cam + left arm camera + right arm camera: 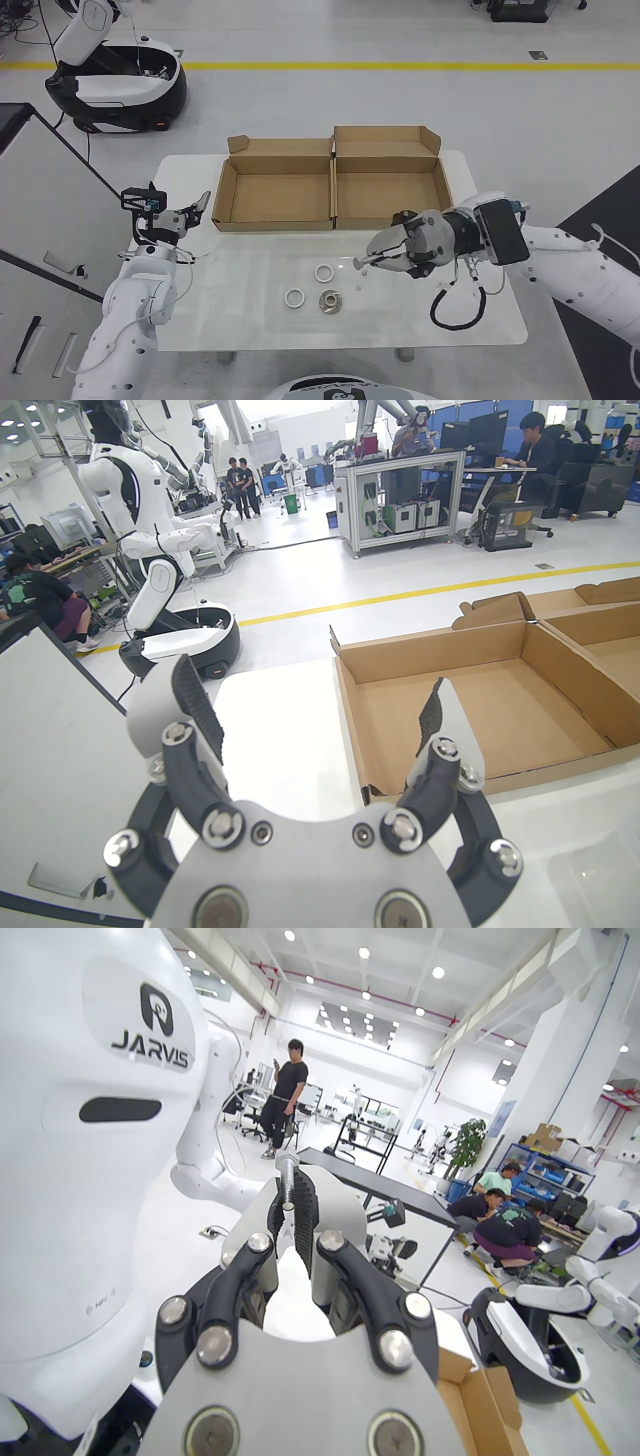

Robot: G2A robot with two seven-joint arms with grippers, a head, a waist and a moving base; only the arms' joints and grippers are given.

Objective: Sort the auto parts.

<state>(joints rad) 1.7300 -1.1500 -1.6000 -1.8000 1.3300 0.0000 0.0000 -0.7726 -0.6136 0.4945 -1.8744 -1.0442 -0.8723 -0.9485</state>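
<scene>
While pinching a bolt (286, 1180) in right tool (292, 1198) at 3 o'clock, hovers off tabletop (230, 310), likely bound for boxes (333, 190) at 12, with left tool (311, 672) wide at 9.

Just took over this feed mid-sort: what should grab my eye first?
The right gripper is shut on a threaded bolt, held over the table just in front of the right cardboard box. Two white rings and a metal flanged part lie loose on the table nearer the robot. The left gripper hangs open beside the left cardboard box, near its corner.
</scene>
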